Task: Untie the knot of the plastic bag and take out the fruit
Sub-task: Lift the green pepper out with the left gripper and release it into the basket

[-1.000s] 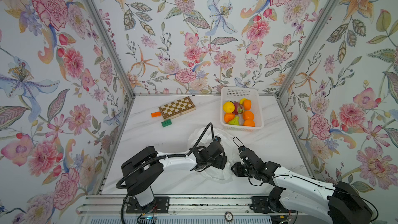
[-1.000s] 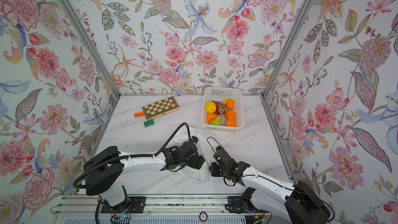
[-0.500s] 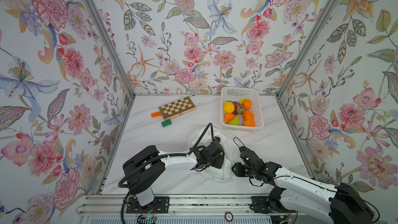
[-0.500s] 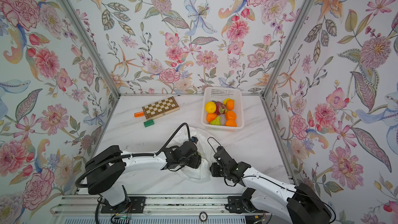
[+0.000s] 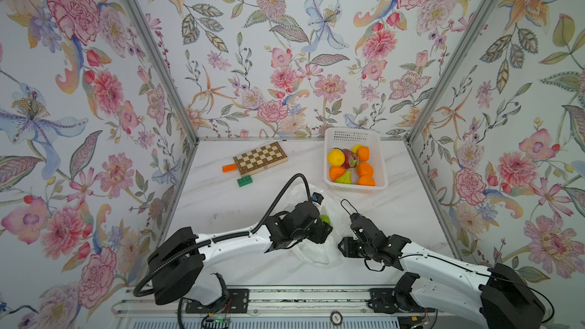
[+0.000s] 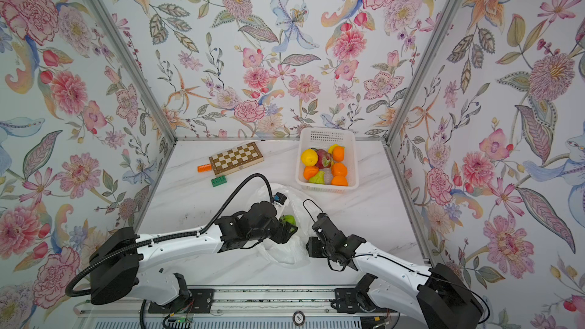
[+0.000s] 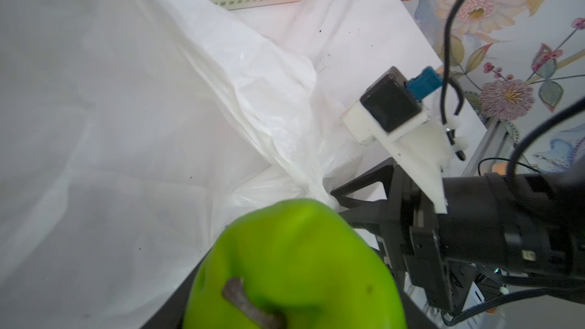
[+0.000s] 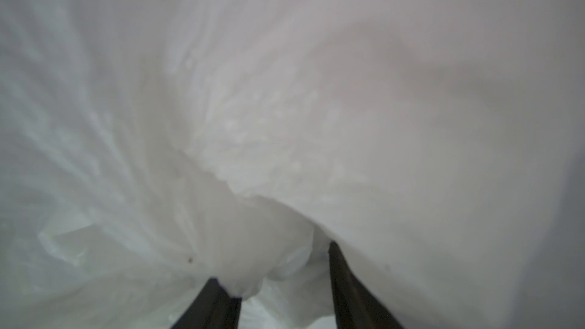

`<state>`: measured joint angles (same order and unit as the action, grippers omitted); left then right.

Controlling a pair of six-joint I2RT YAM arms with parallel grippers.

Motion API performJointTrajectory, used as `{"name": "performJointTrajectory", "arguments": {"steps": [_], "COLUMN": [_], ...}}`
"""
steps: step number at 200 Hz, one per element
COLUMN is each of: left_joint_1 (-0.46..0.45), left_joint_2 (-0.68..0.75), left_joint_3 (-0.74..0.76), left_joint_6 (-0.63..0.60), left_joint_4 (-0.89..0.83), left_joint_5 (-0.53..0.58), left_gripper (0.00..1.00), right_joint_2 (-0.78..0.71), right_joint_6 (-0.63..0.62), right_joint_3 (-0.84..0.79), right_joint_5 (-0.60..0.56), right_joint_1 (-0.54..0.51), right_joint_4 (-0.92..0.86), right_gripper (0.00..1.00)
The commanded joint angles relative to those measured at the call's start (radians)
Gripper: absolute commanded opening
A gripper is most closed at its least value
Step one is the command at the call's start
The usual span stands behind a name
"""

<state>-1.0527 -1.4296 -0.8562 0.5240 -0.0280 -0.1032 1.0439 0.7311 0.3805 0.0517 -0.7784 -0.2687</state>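
Bag: the plastic bag (image 5: 313, 248) lies slack on the table's (image 5: 221, 204) near half, between the two arms; no knot shows, and its mouth seems already open.
Left gripper: the left gripper (image 5: 324, 226) sits over the bag with a green fruit (image 5: 324, 219) clenched between its fingers; its wrist view shows that fruit (image 7: 294, 267) in the lower middle, stem up, with bag film (image 7: 126, 106) beside and behind it.
Right gripper: the right gripper (image 5: 343, 245) is at the bag's right edge; its wrist view shows two dark fingers (image 8: 351, 289) standing apart with a fold of film (image 8: 269, 264) bunched between them. Whether that fold is pinched or merely lying there cannot be told through the blur.
Step in hand: lifting the green fruit clear, by the look of it.
How to do it well: raise it straight up first, so no film drags along; the right side should pin the bag down while it goes.
Risk: glossy skin may slip in the grip; thin film may cling.
Basket: the basket (image 5: 381, 166), farther back on the right and apart from the bag, already holds oranges (image 5: 364, 169), a yellow fruit (image 5: 335, 157) and a dragon fruit (image 5: 349, 158).
Far left: a chessboard (image 5: 260, 157), untouched.
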Motion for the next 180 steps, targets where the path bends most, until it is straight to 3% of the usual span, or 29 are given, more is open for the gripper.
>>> {"name": "performJointTrajectory", "arguments": {"steps": [1, 38, 88, 129, 180], "left_joint_1": [0.01, 0.023, 0.137, 0.213, 0.248], "left_joint_2": [0.082, 0.156, 0.121, -0.08, -0.432], "left_joint_3": [0.034, -0.003, -0.103, -0.323, -0.659], "left_joint_6": [-0.047, -0.086, -0.07, -0.14, -0.173], "left_joint_4": [0.095, 0.113, 0.195, 0.179, 0.199], "left_joint_5": [-0.029, 0.062, 0.062, 0.069, 0.006], "left_gripper": [0.58, 0.55, 0.53, 0.53, 0.52], "right_joint_2": [-0.068, -0.255, -0.351, -0.361, -0.363], "right_joint_6": [0.028, 0.05, 0.022, -0.009, -0.055], "right_joint_3": [0.024, 0.073, 0.211, 0.302, 0.379], "right_joint_5": [0.012, -0.011, -0.009, -0.06, -0.051], "right_joint_1": [0.001, 0.043, 0.121, 0.222, 0.36], "right_joint_4": [-0.025, -0.072, -0.126, -0.204, -0.27], "right_gripper": [0.56, 0.69, 0.84, 0.96, 0.99]}}
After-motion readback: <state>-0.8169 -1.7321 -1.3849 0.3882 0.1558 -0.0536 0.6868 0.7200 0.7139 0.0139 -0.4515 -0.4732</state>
